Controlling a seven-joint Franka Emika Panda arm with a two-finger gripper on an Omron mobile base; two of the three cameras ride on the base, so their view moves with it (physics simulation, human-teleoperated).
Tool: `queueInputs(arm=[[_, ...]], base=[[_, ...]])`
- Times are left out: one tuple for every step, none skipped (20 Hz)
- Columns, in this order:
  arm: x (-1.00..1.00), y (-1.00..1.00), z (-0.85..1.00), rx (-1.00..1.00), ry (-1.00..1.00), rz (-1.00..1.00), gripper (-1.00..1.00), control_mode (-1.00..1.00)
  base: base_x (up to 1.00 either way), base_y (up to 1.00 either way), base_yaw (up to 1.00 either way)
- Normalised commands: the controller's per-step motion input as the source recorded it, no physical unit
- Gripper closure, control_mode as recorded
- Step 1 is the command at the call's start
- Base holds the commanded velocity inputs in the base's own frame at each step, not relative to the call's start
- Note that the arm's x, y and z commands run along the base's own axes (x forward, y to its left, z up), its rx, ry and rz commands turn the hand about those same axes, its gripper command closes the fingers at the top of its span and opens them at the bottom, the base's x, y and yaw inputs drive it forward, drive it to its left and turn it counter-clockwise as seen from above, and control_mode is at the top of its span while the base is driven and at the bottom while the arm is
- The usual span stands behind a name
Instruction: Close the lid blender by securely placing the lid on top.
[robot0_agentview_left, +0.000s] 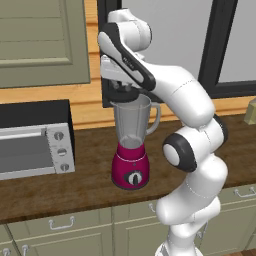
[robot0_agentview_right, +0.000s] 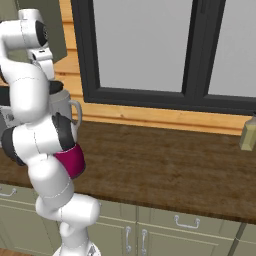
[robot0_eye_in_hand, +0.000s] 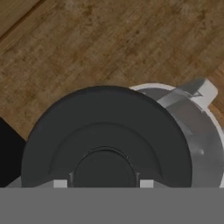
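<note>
While the claw (robot0_agentview_left: 121, 91) grips the round black lid (robot0_eye_in_hand: 107, 140) by its knob, just under it and offset from the clear tapered blender jar's (robot0_agentview_left: 132, 120) mouth below, it should centre over the rim before pressing down squarely.

Black lid (robot0_eye_in_hand: 105, 135); blender (robot0_agentview_left: 132, 142) greyish jar (apparently clear), magenta base.

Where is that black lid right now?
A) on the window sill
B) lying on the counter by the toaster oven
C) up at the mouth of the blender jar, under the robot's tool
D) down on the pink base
C: in the hand view the lid covers most of the blender jar's mouth, off-centre, directly under the tool.
</note>
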Motion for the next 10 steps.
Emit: queueInputs(arm=[[-0.44,-0.11,0.0,0.0,-0.02,0.02,1.0,-1.0],[-0.42,-0.11,0.0,0.0,-0.01,0.01,1.0,-1.0],[-0.31,-0.06,0.0,0.0,0.0,0.0,1.0,-1.0],[-0.29,-0.02,0.0,0.0,-0.01,0.0,1.0,-1.0],[-0.26,-0.02,0.0,0.0,-0.03,0.0,1.0,-1.0],[-0.27,-0.06,0.0,0.0,-0.03,0.0,1.0,-1.0],[-0.32,-0.14,0.0,0.0,-0.04,0.0,1.0,-1.0],[-0.36,-0.21,0.0,0.0,-0.05,0.0,1.0,-1.0],[-0.28,-0.26,0.0,0.0,-0.07,0.0,1.0,-1.0],[-0.16,-0.32,0.0,0.0,-0.12,0.0,1.0,-1.0]], base=[[0.0,0.0,0.0],[0.0,0.0,0.0],[0.0,0.0,0.0],[0.0,0.0,0.0],[0.0,0.0,0.0],[0.0,0.0,0.0],[0.0,0.0,0.0],[0.0,0.0,0.0],[0.0,0.0,0.0],[0.0,0.0,0.0]])
